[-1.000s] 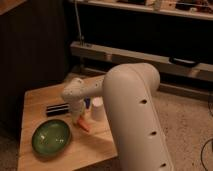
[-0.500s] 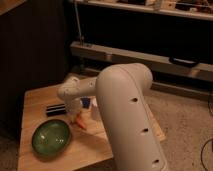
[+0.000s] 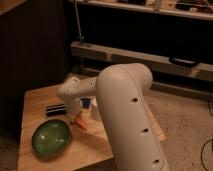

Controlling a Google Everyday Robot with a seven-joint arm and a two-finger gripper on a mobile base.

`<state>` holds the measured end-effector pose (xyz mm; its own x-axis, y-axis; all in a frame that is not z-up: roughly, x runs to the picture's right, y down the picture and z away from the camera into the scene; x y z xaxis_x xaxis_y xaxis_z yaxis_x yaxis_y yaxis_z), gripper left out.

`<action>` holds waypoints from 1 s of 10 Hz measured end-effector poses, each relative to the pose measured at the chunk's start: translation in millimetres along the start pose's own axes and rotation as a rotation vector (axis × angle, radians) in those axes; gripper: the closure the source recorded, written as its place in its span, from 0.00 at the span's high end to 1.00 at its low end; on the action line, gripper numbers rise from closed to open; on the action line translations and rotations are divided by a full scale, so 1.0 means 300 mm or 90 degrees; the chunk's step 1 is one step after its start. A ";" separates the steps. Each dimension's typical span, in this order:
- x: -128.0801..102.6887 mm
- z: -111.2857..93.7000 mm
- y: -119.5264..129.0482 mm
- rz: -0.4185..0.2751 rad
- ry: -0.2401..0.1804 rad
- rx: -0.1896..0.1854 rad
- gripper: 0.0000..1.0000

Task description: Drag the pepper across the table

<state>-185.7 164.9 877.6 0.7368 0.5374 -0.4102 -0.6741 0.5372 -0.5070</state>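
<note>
Tool (image 3: 76, 116) low over counter (image 3: 35, 102), spread vs pinched: can't tell. Pepper (image 3: 81, 124) just below it; green bowl (image 3: 50, 136) to its left.

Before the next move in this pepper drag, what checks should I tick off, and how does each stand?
1. Pepper on the table: ok, it lies beside the green bowl.
2. Gripper at the pepper: ok, it sits right above it.
3. Grip on the pepper: cannot tell, the arm hides the fingers.
4. Path toward the bowl: ok, the bowl is close.
5. Dark flat object behind the bowl: ok, apart from the pepper.
</note>
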 end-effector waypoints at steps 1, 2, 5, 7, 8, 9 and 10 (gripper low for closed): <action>-0.020 0.000 0.004 -0.004 -0.001 0.000 0.14; -0.057 -0.002 0.013 -0.013 -0.003 0.001 0.14; -0.119 -0.019 0.024 -0.020 -0.009 0.002 0.14; -0.136 -0.022 0.021 -0.021 -0.007 0.007 0.14; -0.147 -0.022 0.025 -0.023 -0.006 0.008 0.14; -0.156 -0.024 0.023 -0.024 -0.006 0.010 0.14; -0.162 -0.024 0.018 -0.024 -0.004 0.012 0.14</action>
<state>-224.7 136.9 889.3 0.7614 0.5209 -0.3860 -0.6467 0.5688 -0.5081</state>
